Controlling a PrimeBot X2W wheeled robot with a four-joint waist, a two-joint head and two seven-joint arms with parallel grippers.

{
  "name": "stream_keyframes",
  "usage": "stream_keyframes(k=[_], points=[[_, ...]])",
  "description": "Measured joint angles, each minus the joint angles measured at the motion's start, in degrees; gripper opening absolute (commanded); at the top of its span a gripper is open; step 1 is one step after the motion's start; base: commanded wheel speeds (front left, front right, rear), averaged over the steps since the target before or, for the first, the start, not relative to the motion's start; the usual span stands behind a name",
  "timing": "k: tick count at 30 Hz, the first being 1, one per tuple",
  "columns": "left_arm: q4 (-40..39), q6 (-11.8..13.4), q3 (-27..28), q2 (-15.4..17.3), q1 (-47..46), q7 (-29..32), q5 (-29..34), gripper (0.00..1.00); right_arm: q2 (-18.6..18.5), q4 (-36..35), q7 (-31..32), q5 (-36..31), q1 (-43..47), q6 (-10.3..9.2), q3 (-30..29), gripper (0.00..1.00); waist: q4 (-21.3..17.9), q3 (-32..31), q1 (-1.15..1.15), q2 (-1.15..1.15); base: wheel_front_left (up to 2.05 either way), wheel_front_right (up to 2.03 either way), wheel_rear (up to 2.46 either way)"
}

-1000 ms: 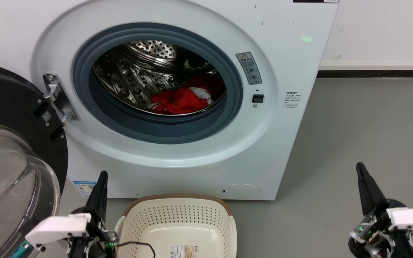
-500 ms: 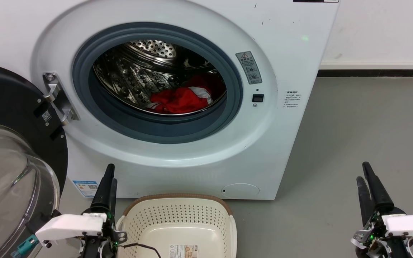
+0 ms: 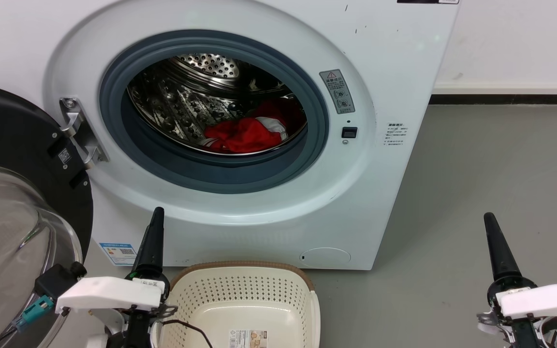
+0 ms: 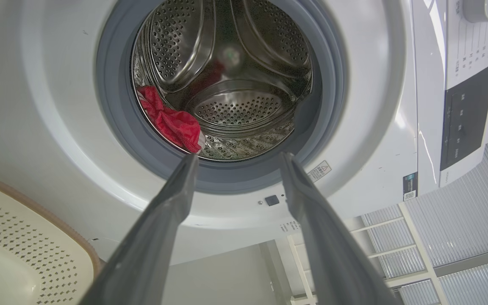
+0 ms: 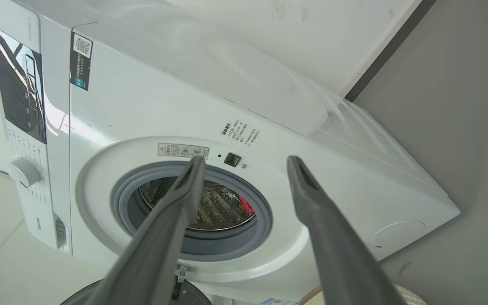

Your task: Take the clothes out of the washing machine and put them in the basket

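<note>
The clothes are a red bundle with white trim low in the steel drum of the washing machine, whose door hangs open. In the left wrist view the clothes lie at the drum's left edge, inside the grey ring. The cream basket with its brown rim stands on the floor before the machine, with nothing in it. My left gripper is just left of the basket, pointing up at the machine front; its fingers are apart and hold nothing. My right gripper hovers over the floor at the lower right, open.
The black-rimmed glass door is swung wide at the left, close beside my left arm. Grey floor stretches to the right of the machine up to a white wall with a dark baseboard.
My left gripper has risen and shifted right, nearer the machine's front beside the basket. My right gripper has turned so that its fingers line up edge-on. The clothes and basket have not moved.
</note>
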Motion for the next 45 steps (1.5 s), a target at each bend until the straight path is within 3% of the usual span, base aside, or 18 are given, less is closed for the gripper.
stream_keyframes(k=[21, 45], points=[[-0.4, 1.1, -2.4, 0.0, -1.0, -4.2, 22.3, 1.0, 0.0, -3.2, -4.1, -26.7, 2.3, 0.0, 1.5, 1.0, 0.6, -0.1, 0.0, 0.0, 0.0, 0.0, 0.0], [1.0, 2.0, -4.9, 0.0, -2.2, -8.1, 40.4, 1.0, 0.0, -4.2, -6.9, -45.8, 3.5, 0.01, 1.8, 1.0, 1.3, 0.0, 0.0, 0.0, 0.0, 0.0, 0.0]])
